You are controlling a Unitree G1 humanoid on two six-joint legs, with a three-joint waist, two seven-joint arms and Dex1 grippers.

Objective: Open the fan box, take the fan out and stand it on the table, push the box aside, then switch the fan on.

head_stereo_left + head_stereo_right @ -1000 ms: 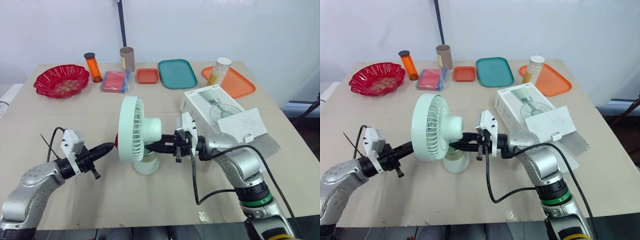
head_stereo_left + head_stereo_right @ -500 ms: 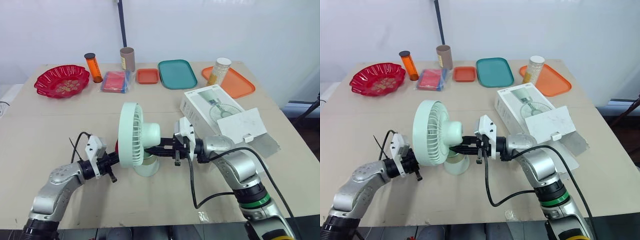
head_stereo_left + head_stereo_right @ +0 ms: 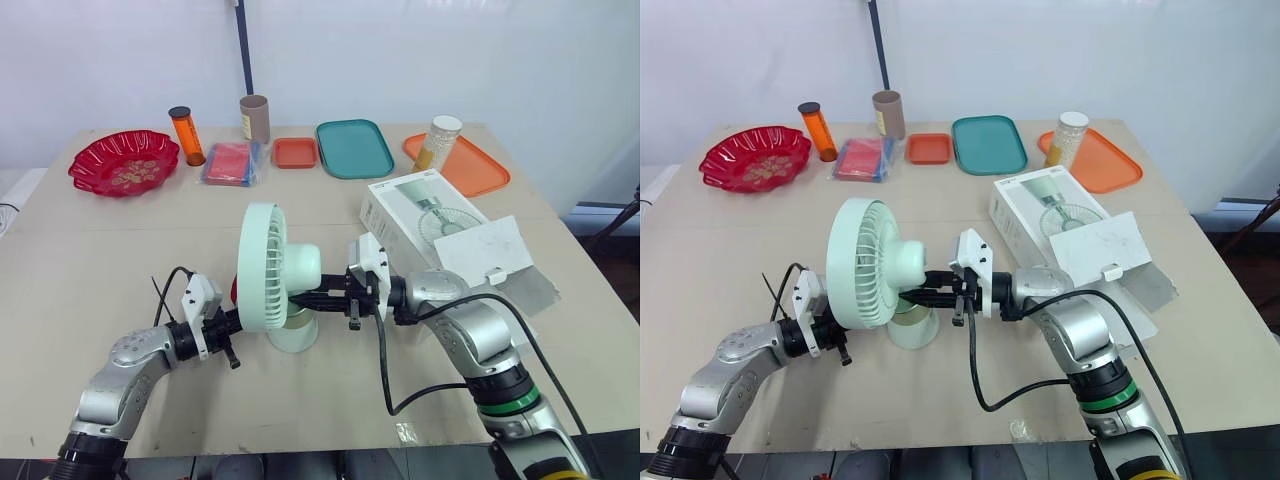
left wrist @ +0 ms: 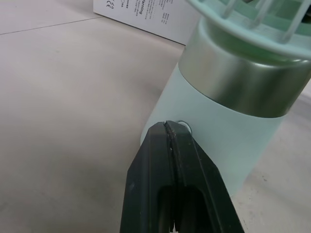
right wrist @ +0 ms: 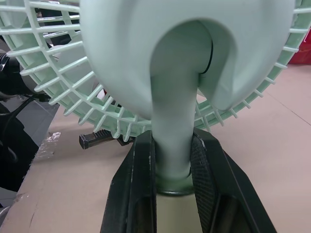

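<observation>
Fan (image 3: 270,268) stands outside box (image 3: 420,215) (flap open); right gripper (image 5: 172,155) pinches its neck, left gripper (image 4: 169,127) pressed together

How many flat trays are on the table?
3, all along the far edge: a small orange tray, a teal tray to its right, and a larger orange tray farther right. None looks hidden.
</observation>
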